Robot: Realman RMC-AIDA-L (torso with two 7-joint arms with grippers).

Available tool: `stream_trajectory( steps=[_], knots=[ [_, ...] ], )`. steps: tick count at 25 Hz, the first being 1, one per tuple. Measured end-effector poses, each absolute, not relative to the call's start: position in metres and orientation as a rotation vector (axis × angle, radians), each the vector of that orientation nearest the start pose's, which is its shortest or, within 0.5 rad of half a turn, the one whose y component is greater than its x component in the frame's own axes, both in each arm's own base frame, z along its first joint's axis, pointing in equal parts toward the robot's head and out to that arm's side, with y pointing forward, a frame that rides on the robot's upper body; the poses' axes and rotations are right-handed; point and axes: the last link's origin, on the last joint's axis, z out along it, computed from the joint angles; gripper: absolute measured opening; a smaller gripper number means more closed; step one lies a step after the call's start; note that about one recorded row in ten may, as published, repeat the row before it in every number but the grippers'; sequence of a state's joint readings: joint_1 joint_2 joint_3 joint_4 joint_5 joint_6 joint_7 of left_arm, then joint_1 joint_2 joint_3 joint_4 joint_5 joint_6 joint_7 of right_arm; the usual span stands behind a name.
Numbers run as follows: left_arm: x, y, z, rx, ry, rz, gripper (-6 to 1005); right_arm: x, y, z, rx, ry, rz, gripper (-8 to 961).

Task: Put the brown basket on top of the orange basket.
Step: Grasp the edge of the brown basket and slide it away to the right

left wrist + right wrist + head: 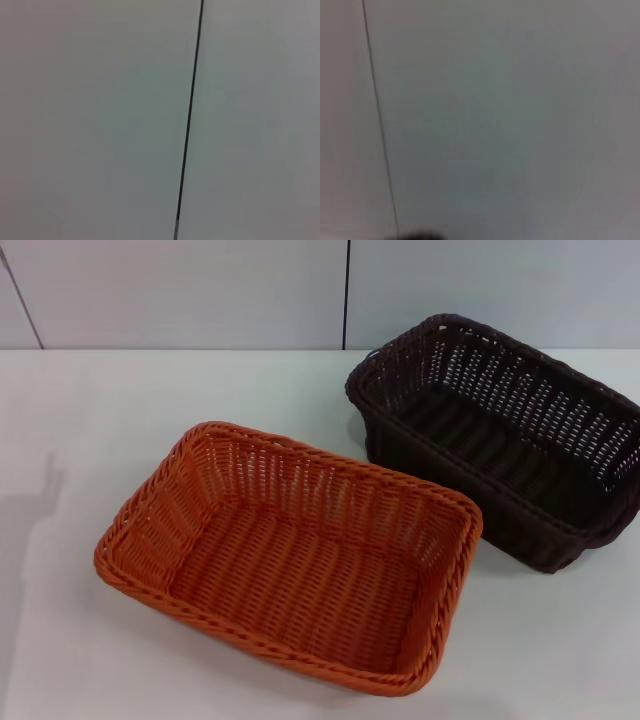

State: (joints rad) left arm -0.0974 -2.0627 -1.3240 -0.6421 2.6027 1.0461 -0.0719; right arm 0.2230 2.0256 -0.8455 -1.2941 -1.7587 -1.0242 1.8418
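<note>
The orange basket (290, 555) sits upright and empty on the white table, near the front centre in the head view. The brown basket (505, 435) stands upright and empty behind it to the right, close to the orange one's far right corner; I cannot tell if they touch. Its right end runs off the frame. Neither gripper shows in the head view. Both wrist views show a pale wall with a thin dark seam; the right one also shows a dark blur at its bottom edge.
The white table (120, 420) extends to the left of the baskets and ends at a pale panelled wall (200, 290) with a dark vertical seam (347, 290). A faint shadow lies on the table's left edge.
</note>
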Motion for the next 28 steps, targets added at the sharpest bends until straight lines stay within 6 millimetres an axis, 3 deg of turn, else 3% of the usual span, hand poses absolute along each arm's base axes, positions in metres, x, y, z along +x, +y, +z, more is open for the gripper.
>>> stream_trajectory(
  steps=[5, 11, 12, 14, 17, 28],
  knots=[
    [-0.346, 0.305, 0.041, -1.285, -0.615, -0.778, 765, 0.275, 0.363, 0.176, -2.105, 0.873, 0.36, 710],
    [-0.347, 0.308, 0.043, -1.28, -0.616, -0.775, 765, 0.25, 0.364, 0.199, -2.329, 0.787, 0.018, 709],
    [-0.347, 0.309, 0.043, -1.278, -0.615, -0.775, 765, 0.24, 0.364, 0.202, -2.409, 0.694, -0.085, 709],
    [-0.348, 0.309, 0.044, -1.274, -0.616, -0.773, 765, 0.235, 0.362, 0.202, -2.454, 0.613, -0.133, 709],
    [-0.35, 0.31, 0.044, -1.266, -0.625, -0.772, 765, 0.219, 0.354, 0.193, -2.584, 0.239, -0.358, 709],
    [-0.356, 0.307, 0.045, -1.243, -0.676, -0.801, 765, 0.199, 0.359, 0.171, -2.544, -0.188, -0.59, 708]
  ],
)
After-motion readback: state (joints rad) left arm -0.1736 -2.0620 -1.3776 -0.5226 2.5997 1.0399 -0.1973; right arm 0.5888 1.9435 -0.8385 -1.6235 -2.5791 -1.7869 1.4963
